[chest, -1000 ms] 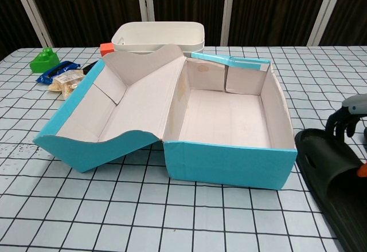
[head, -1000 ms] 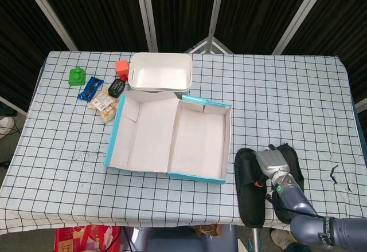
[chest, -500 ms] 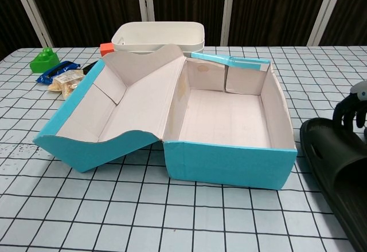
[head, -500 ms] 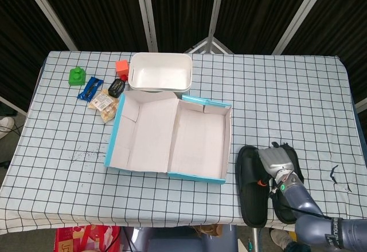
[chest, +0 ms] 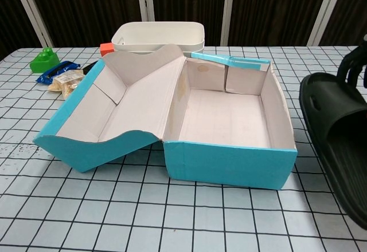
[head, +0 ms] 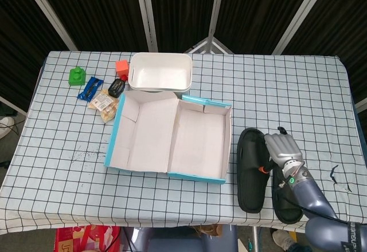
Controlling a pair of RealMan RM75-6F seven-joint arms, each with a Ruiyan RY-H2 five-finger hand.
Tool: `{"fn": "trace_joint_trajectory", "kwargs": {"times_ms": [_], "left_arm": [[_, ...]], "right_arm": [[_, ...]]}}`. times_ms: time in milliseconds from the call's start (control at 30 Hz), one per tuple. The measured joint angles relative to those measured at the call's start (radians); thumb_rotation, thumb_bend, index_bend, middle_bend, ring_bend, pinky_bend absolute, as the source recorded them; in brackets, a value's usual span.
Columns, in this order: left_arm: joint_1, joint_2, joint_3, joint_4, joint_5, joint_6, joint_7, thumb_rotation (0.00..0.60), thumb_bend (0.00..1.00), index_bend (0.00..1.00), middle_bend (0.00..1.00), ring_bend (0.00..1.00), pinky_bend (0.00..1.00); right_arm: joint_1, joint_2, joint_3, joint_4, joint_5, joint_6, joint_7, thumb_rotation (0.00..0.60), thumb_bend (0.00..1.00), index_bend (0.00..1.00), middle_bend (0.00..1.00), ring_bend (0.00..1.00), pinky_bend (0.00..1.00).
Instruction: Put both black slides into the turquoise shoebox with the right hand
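You are working over a table [head: 298,86] covered in a white cloth with a black grid, and behind it hang dark ribbed curtains crossed by pale slanted poles. The turquoise shoebox [head: 172,137] sits open near the middle of the cloth, its lid folded out flat to the left, its pale inside showing. Just behind it stands a white tub [head: 160,71], and off its far left corner lie a red block [head: 121,66], a small black item [head: 117,87], a snack packet [head: 105,102], a blue wrapper [head: 90,87] and a green block [head: 75,76]. Your right hand [head: 282,150] is at the near right of the table, beside the box, with its fingers curled around one black slide [head: 252,169]; in the chest view that slide [chest: 338,149] is tilted up off the cloth, and only dark fingertips [chest: 351,69] show at the frame edge, so you cannot see how firmly they pinch it. The second black slide [head: 287,200] lies partly under your forearm, so much of its outline is hidden, and it stays outside the chest view. Neither slide is in the box yet. Your left hand does not appear in either view. A small dark mark [head: 334,173] on the cloth near the right edge is too small to identify.
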Motion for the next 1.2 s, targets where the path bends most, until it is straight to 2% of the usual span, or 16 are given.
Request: {"fn": "trace_joint_trajectory", "kwargs": {"times_ms": [200,400,600,833,1033,1200], "left_arm": [[0.002,0.002,0.0,-0.001,0.002,0.003,-0.006,0.6,0.36,0.02,0.0,0.0,0.0],[0.003,0.005,-0.003,0.002,-0.004,0.0,-0.016,0.6,0.36,0.02,0.0,0.0,0.0],[0.002,0.006,-0.002,0.006,-0.003,-0.007,-0.025,0.6,0.36,0.02,0.0,0.0,0.0],[0.0,0.008,-0.001,0.01,-0.003,-0.017,-0.038,0.6,0.36,0.02,0.0,0.0,0.0],[-0.001,0.01,-0.002,0.014,-0.005,-0.021,-0.049,0.6,0.36,0.02,0.0,0.0,0.0],[0.003,0.013,-0.005,0.016,-0.011,-0.018,-0.056,0.6,0.36,0.02,0.0,0.0,0.0]], "right_arm": [[0.004,0.031,0.058,-0.053,-0.028,0.043,0.01,0.6,0.36,0.57,0.51,0.31,0.0],[0.034,-0.001,0.134,-0.065,-0.026,0.091,0.019,0.6,0.36,0.59,0.51,0.32,0.0],[0.052,-0.114,0.212,-0.045,-0.055,0.164,0.059,0.6,0.38,0.6,0.51,0.35,0.0],[0.054,-0.291,0.282,0.054,-0.157,0.236,0.145,0.6,0.38,0.61,0.51,0.35,0.0],[0.052,-0.432,0.312,0.178,-0.238,0.276,0.194,0.6,0.38,0.61,0.51,0.35,0.0],[0.044,-0.504,0.323,0.271,-0.268,0.265,0.235,0.6,0.38,0.62,0.51,0.35,0.0]]}}
